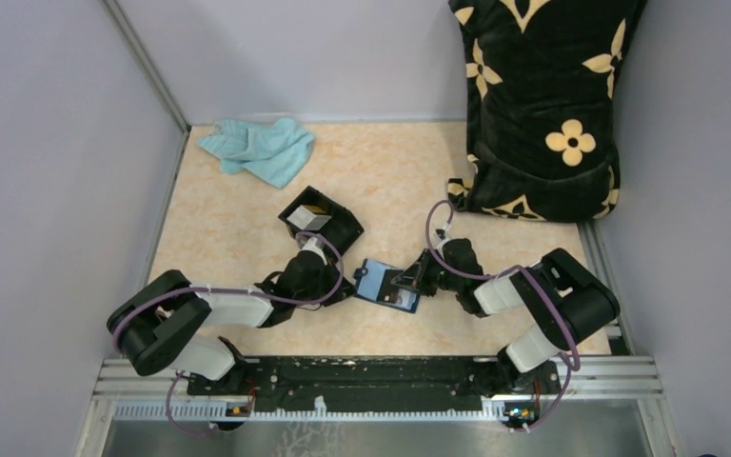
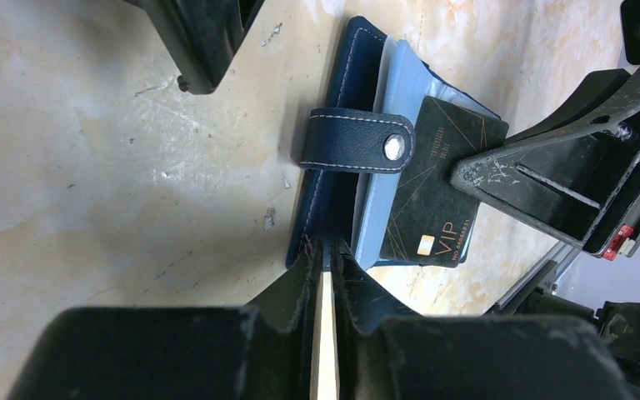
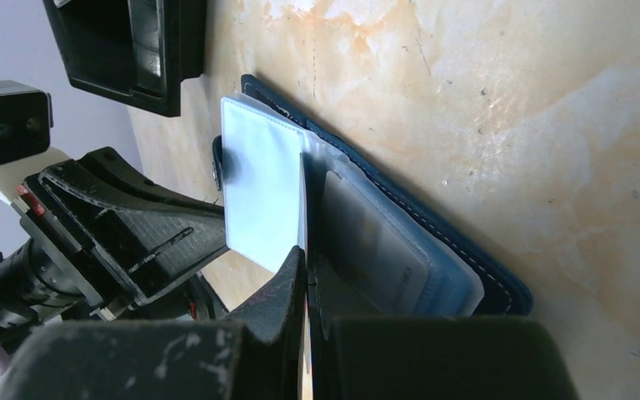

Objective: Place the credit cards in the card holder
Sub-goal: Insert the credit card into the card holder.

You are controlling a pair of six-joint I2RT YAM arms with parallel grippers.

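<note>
The navy card holder (image 1: 381, 283) lies open on the table between my grippers. In the left wrist view it (image 2: 329, 167) shows its closing tab (image 2: 354, 142) with the silver snap and its pale clear sleeves (image 2: 387, 108). My left gripper (image 2: 329, 252) is shut on the edge of the holder's cover. My right gripper (image 3: 307, 268) is shut on a dark credit card marked VIP (image 2: 437, 200). The card sits edge-on in the right wrist view (image 3: 303, 200), its far end against the sleeves (image 3: 258, 192). More cards (image 1: 310, 215), pale and yellow, stand in the black box (image 1: 335, 228).
The black open-topped box stands just behind my left gripper (image 1: 350, 288), and also shows in the right wrist view (image 3: 125, 50). A teal cloth (image 1: 257, 150) lies at the back left. A black flowered cushion (image 1: 543, 105) leans at the back right. Walls enclose the table.
</note>
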